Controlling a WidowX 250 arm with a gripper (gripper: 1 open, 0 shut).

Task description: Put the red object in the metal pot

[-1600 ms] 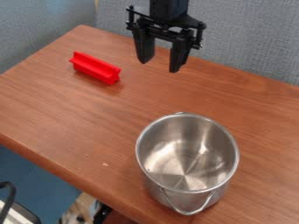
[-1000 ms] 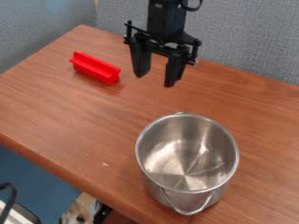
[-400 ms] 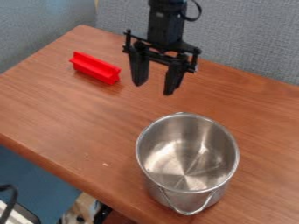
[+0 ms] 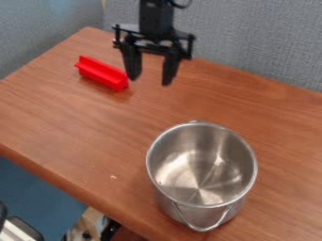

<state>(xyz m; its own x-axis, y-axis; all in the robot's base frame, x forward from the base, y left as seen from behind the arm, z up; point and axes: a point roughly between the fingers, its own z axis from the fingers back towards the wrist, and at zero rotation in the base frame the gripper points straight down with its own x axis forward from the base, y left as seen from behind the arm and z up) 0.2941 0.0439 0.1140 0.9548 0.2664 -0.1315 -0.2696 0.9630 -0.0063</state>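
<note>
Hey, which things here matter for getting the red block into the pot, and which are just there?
Part of the job: red block; metal pot; end effector, open and empty.
Just there: wooden table; blue wall.

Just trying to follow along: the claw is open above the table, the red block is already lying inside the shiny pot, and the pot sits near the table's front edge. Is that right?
Not quite. The camera view shows the red block lying on the wooden table, far from the metal pot, which is empty. The rest holds: the gripper is open above the table, beside the block, and the pot sits near the front edge.
</note>
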